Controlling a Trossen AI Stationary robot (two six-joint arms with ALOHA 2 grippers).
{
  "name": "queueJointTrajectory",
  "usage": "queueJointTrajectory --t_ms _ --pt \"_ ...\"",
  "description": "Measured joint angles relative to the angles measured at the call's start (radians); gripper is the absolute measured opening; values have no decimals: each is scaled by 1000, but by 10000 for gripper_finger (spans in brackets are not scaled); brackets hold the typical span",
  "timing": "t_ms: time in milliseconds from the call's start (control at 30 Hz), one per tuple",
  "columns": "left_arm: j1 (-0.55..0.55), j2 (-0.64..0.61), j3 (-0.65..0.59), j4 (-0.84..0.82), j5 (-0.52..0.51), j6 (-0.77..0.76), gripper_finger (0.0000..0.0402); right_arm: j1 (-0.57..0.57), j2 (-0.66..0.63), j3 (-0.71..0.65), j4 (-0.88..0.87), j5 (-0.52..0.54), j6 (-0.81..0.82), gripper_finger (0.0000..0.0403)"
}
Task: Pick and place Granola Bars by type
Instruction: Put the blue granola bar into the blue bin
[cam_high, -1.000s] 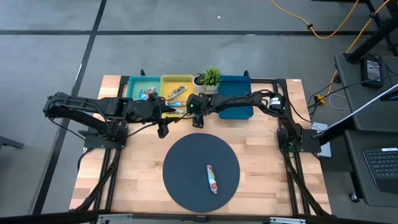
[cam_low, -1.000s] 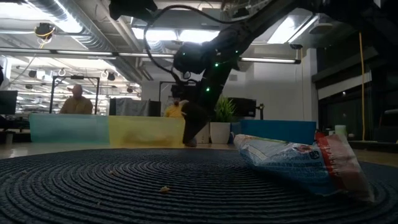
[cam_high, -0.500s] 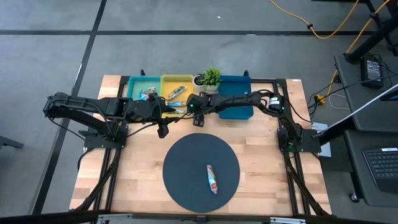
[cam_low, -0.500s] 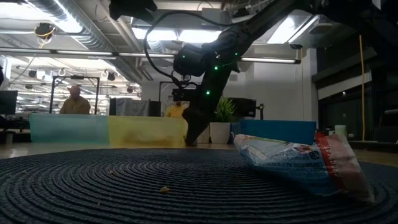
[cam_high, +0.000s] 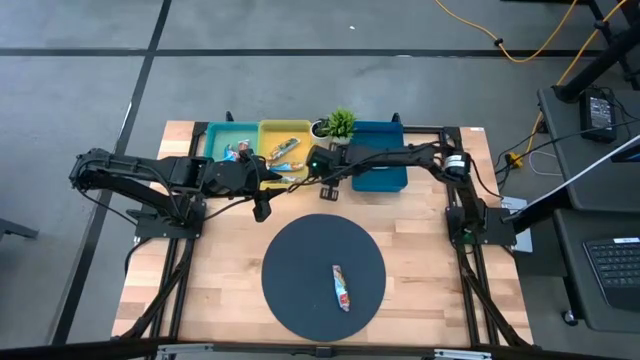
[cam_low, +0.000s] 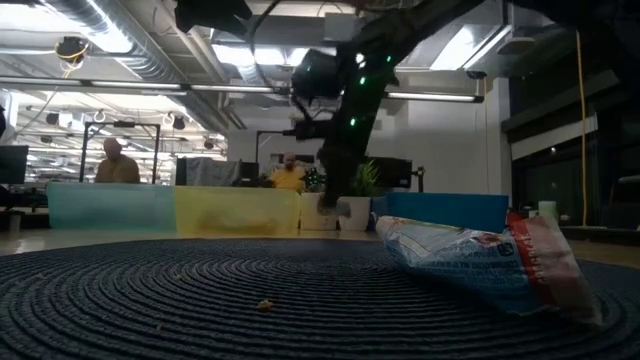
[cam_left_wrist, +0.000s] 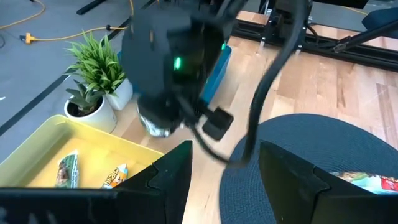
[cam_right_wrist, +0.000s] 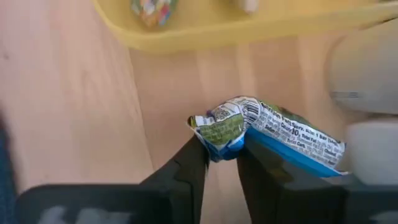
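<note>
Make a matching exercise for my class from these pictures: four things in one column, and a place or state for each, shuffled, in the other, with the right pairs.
Things:
1. right gripper
2. granola bar with the red end
3. potted plant
4. left gripper

Places or states:
A. stands between the yellow tray and the blue tray
B. jaws open, holding nothing
C. lies alone on the dark round mat
D. jaws shut on a bar in a blue and white wrapper

Pairs: 1-D, 2-C, 3-A, 4-B
</note>
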Motion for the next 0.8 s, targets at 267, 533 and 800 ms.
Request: queueJointTrajectory --t_ms 267,533,800 --pt "0 0 0 0 -1 0 173 -1 -205 0 -59 -15 -5 79" --pt "0 0 0 1 -1 0 173 -3 -427 1 -103 -199 -123 78" --pt "0 0 0 2 0 0 173 -8 -568 1 -117 -566 -213 78"
